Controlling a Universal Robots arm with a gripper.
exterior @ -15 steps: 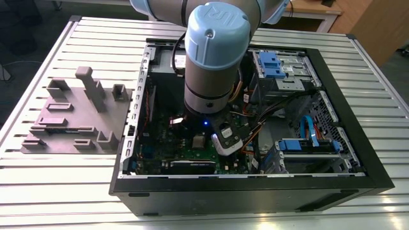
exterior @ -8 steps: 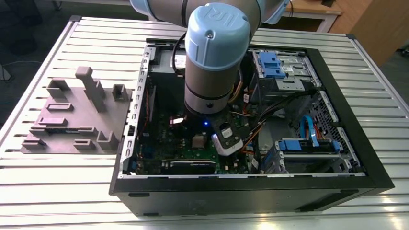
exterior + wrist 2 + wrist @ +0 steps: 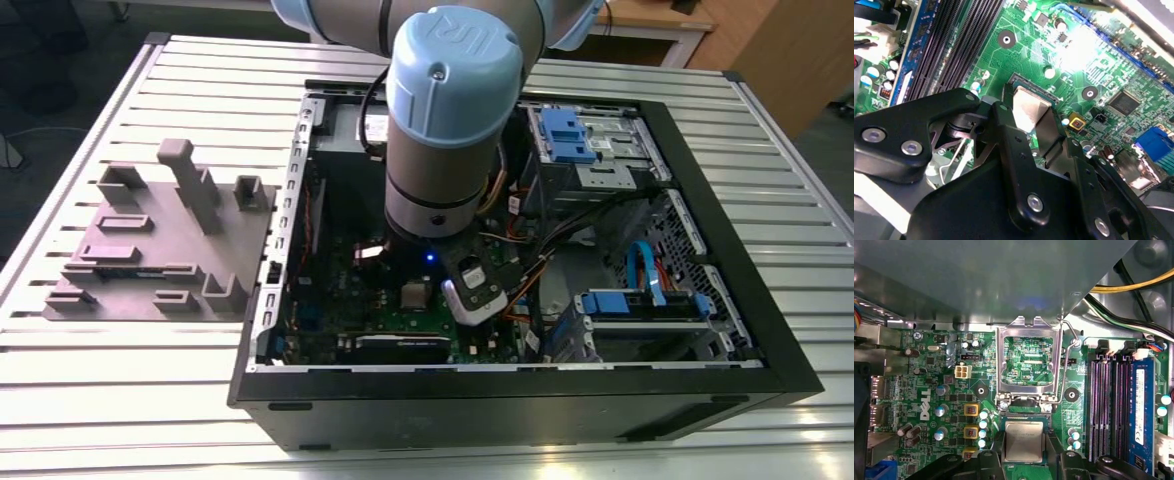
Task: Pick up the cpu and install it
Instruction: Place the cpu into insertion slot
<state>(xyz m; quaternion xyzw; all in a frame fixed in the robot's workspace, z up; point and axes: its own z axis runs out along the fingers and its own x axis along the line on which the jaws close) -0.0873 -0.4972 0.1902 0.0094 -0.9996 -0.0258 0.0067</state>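
One cpu [image 3: 1024,441], a flat square with a dull silver-grey metal top, is clenched at two opposite edges by the gripper [image 3: 1024,460]. Its two black, bolted fingers [image 3: 1011,150] hold it low over the green motherboard [image 3: 929,370]. One shiny steel load frame [image 3: 1002,365] stands hinged open just beside the chip. In the exterior view, one grey arm [image 3: 447,120] with a blue cap reaches into one open black case [image 3: 534,405]. One grey plastic fixture [image 3: 147,250] with upright blocks sits at nine o'clock from the case on the ribbed metal tabletop [image 3: 774,160].
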